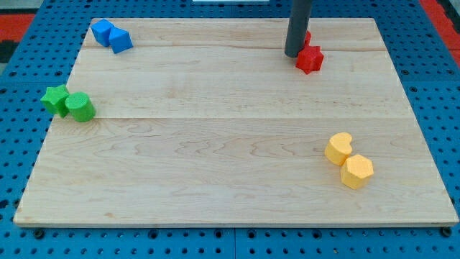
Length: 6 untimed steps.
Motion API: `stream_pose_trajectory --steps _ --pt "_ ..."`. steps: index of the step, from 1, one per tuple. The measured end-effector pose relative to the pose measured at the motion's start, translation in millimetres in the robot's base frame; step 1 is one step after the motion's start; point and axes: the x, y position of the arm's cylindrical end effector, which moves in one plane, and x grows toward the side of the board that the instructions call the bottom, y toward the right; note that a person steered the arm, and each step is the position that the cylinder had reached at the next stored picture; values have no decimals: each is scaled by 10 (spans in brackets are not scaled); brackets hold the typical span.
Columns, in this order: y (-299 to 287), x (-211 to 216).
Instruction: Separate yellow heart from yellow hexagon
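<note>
The yellow heart [338, 148] lies at the view's lower right on the wooden board. The yellow hexagon [356, 171] sits just below and right of it, touching it. My tip [293, 55] is at the view's top, right of centre, far above the yellow pair. It stands against the left side of a red star [310, 59]. A second red block [307, 37] shows partly behind the rod.
A blue pair of blocks [111, 35] sits at the top left corner. A green star [54, 98] and a green cylinder [80, 106] touch at the left edge. The board's edge [237, 222] meets a blue pegboard.
</note>
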Motion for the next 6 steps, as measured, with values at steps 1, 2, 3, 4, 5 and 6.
stream_pose_trajectory --steps 1,2,3,4,5,6 --pt "86 -240" --pt "104 -364" --pt "-210 -262" --pt "-239 364" --pt "-82 964" --pt "-40 1664"
